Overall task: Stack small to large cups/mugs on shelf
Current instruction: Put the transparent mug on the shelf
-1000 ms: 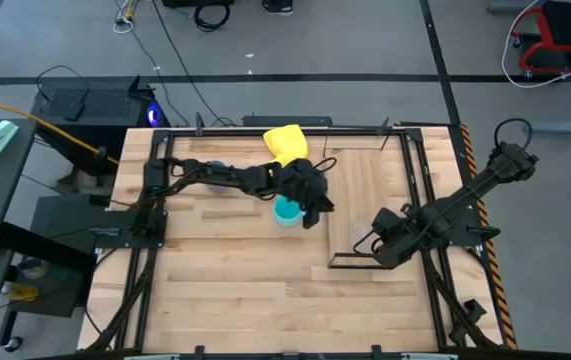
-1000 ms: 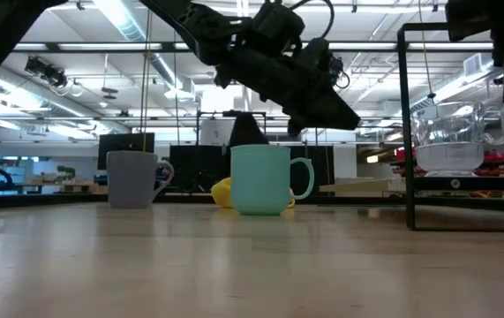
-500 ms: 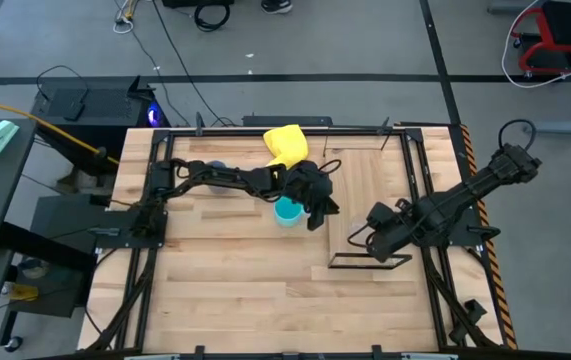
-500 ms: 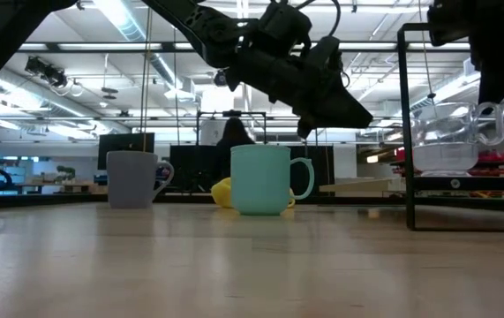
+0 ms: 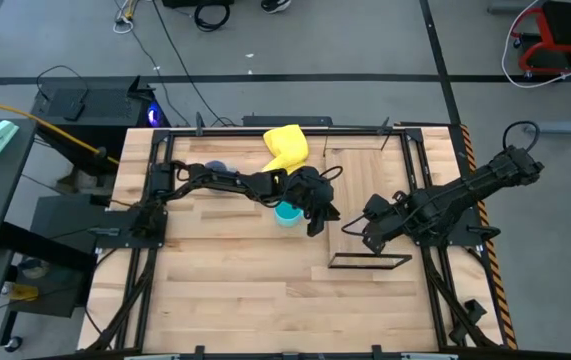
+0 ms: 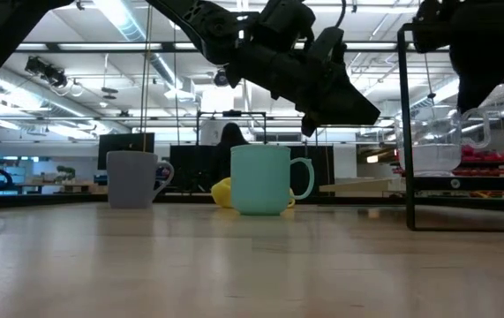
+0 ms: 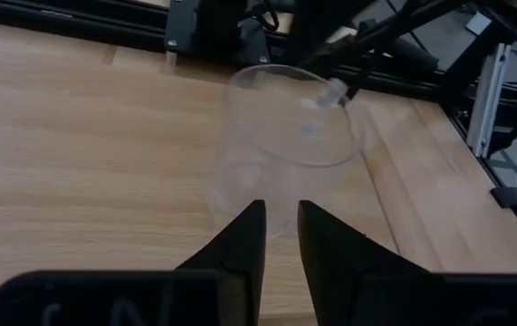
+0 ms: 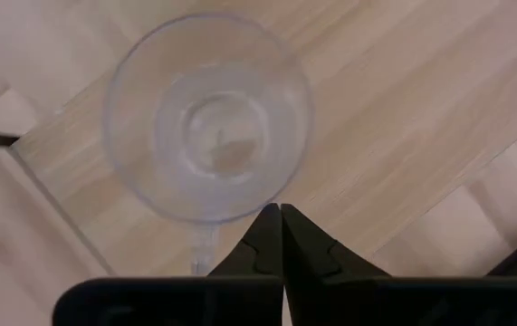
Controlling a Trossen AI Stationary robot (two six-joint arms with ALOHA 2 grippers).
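The clear glass cup [image 8: 205, 118] stands upright over a corner of the shelf board [image 8: 403, 109], inside the thin black shelf frame [image 6: 406, 124]. My right gripper [image 8: 280, 210] is shut and points steeply down at the cup's rim. The cyan mug [image 6: 260, 179] stands on its base mid-table. The grey-blue mug [image 6: 134, 178] stands farther left. My left gripper [image 7: 279, 226] is open and slants down above and just right of the cyan mug. It faces the glass cup [image 7: 281, 154] and touches nothing. My right gripper's shut fingertips meet the glass cup's rim [image 8: 272, 199], a little to one side of its handle [image 8: 202, 249]. They come from above, pointing steeply down. Nothing shows between the fingers. I cannot tell whether they press on the rim or only stand over it.
A yellow cloth [image 5: 285, 143] lies at the table's far edge behind the cyan mug. The shelf's black frame [image 5: 370, 262] stands right of centre. Bare planks stretch along the near half of the table [image 5: 245, 300].
My right gripper has swung toward the table's far edge and a little left, staying shut. In the low view the glass cup has shifted left along with it. Its handle still points to the cup's right side.
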